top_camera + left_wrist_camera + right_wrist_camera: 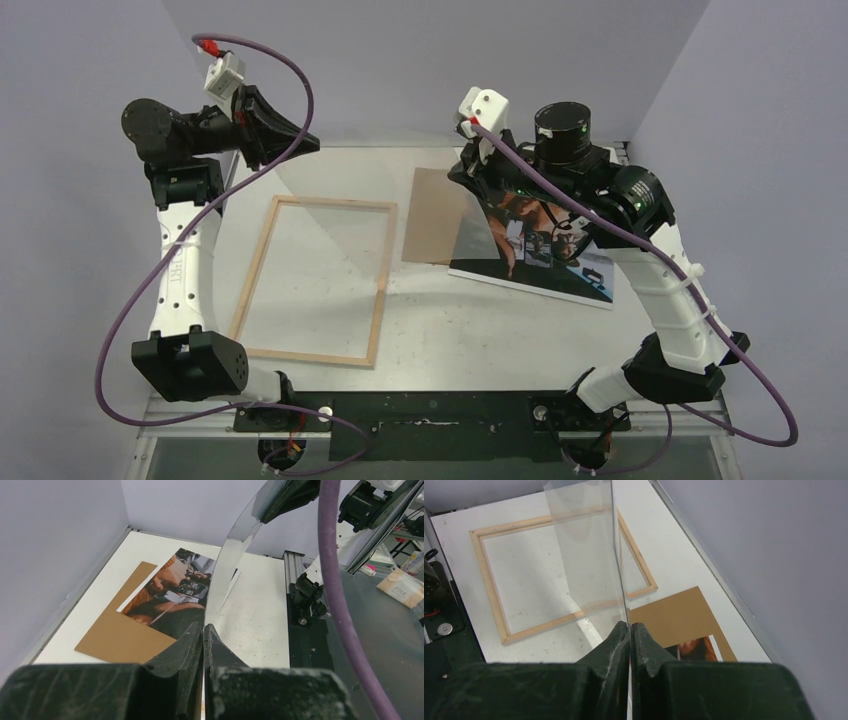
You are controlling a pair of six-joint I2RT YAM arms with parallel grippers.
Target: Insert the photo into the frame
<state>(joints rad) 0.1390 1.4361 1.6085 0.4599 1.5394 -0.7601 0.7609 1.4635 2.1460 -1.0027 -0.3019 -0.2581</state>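
**Desk:** What do your two end effectors have hold of?

**Operator:** I have the left end effector [203, 628] clamped tight, its fingers pinched on one edge of a clear sheet [225, 565]. The right end effector [630, 626] is pinched on the opposite edge of that sheet. From the top camera I see the sheet hanging in the air between them over the far part of the worktop [450, 330], bowed rather than flat. Neither one is touching the photo.

**Desk:** So where is the photo?

**Operator:** The photo [585, 278] lies flat on the right side of the worktop, picture side up, below the right arm. Its far left corner overlaps a brown backing board [435, 225]. It sits under and to the near side of the right end effector [462, 172], apart from it. From the left end effector [305, 148] it is well apart, across the worktop. My left wrist camera looks along the sheet and shows the photo [185, 587] lying on the board [120, 635] beyond the fingertips. On the right wrist camera I only get a sliver of it [696, 649] beside the fingers.

**Desk:** And the frame?

**Operator:** The frame [382, 290] lies flat on the left-centre of the worktop, bare wood side up, with the worktop showing through its opening. It is just beside the board and does not touch the photo. The raised sheet hangs above its far end; I see the frame [489, 590] through the sheet on the right wrist camera.
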